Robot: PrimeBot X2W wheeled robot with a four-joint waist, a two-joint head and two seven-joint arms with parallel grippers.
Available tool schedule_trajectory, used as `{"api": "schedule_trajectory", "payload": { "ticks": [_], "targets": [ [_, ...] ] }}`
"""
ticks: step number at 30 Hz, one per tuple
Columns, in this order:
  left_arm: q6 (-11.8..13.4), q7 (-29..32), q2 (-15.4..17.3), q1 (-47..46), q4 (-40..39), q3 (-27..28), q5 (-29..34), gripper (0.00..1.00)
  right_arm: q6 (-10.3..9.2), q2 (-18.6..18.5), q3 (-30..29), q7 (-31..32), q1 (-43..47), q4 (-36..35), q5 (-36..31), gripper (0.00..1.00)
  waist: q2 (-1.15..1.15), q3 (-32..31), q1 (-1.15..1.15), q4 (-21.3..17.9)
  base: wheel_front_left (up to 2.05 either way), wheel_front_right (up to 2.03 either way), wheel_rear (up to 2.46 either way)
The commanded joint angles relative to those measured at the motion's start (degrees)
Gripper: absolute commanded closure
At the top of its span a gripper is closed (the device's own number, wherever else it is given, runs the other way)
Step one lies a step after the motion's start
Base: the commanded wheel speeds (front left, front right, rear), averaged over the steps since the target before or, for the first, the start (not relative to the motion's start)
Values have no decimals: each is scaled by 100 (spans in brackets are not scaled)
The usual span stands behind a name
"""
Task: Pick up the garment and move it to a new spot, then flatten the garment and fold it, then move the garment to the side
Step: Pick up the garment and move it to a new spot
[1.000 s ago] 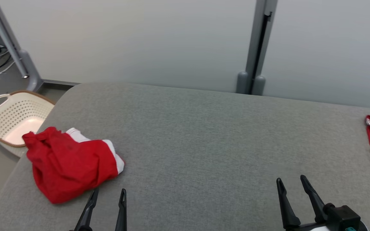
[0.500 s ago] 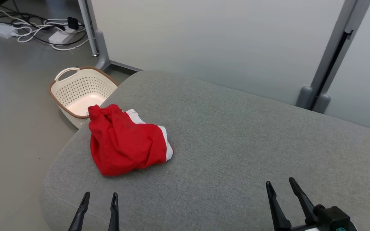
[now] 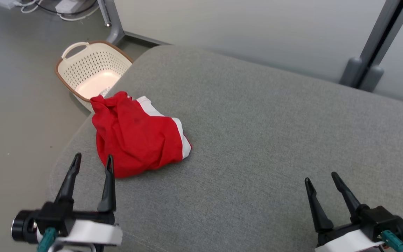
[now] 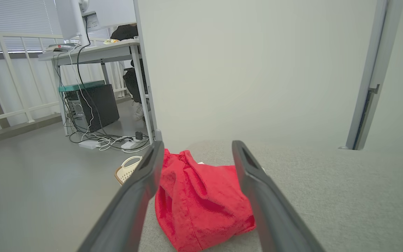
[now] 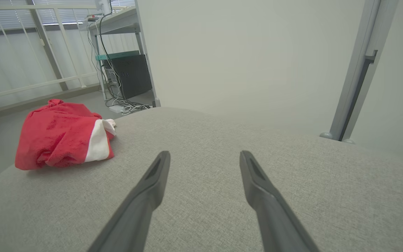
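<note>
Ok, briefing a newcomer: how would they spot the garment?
Find the big grey fabric-covered table. Near its left corner, beside the cream perforated plastic basket on the floor, lies a crumpled red cloth garment. Its bright red with white bands stands out from the grey and cream around it.

Cushion (image 3: 264,133) lies bare right of the garment (image 3: 136,140); basket (image 3: 93,68) sits past its corner.

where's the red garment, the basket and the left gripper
red garment (image 3: 136,140), head view, middle of the crumpled red cloth
basket (image 3: 96,61), head view, its perforated inner wall
left gripper (image 3: 93,156), head view, midway between its two spread fingertips
</note>
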Motion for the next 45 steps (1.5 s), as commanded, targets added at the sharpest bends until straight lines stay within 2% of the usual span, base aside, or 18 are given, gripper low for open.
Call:
{"api": "schedule_trajectory", "payload": {
  "ticks": [1,4,9,16,19,20,22,28,32,37,41,42,45],
  "targets": [
    [-45,1,9,-189,101,41,-8,0,-7,-82,-27,-6,-88,-14,-43,0,0,518,0,-131,0,0,0],
    [-191,1,35,-983,678,197,-125,0,-7,-310,-27,-6,-264,-47,-96,0,0,973,0,-209,0,0,0],
    [-335,165,165,-2387,2367,402,-456,0,-7,-617,-30,-6,-578,-119,-134,0,0,1547,0,-383,0,0,0],
    [-156,1264,237,-3612,4384,770,-997,0,-7,-807,-115,-7,-915,-218,-154,0,0,1975,0,-646,0,0,0],
    [-131,1368,291,-3826,4890,792,-1061,0,-9,-834,-146,-5,-952,-208,-162,0,0,2049,0,-722,0,0,0],
    [-207,1315,284,-3869,4996,762,-1063,0,-10,-829,-162,-4,-951,-202,-164,0,0,2059,0,-742,0,0,0],
    [-277,1135,289,-3925,5155,708,-1050,100,-10,-808,-196,-4,-945,-191,-162,0,0,2066,0,-771,0,0,0],
    [-289,257,419,-4038,5302,606,-917,100,-10,-628,-186,-5,-895,-142,-139,0,0,1844,0,-814,0,0,0],
    [-211,20,568,-3914,5021,671,-850,100,-10,-421,-210,-7,-933,-110,-83,0,0,1472,0,-939,0,0,0],
    [-267,-9,706,-3603,4002,695,-712,100,-10,-120,-183,-6,-886,-44,-32,0,0,896,0,-1244,0,0,0],
    [-382,-9,859,-3292,3177,482,-490,100,-10,91,-220,-7,-775,-47,0,0,0,495,0,-1630,0,0,0],
    [-382,-9,859,-3292,3177,482,-490,100,-10,91,-220,-7,-775,-47,0,0,0,495,0,-1630,0,0,0],
    [-413,94,955,-3090,2587,221,-245,100,-10,204,-225,-6,-684,-70,27,0,0,301,0,-1998,0,0,0]
  ]
}}
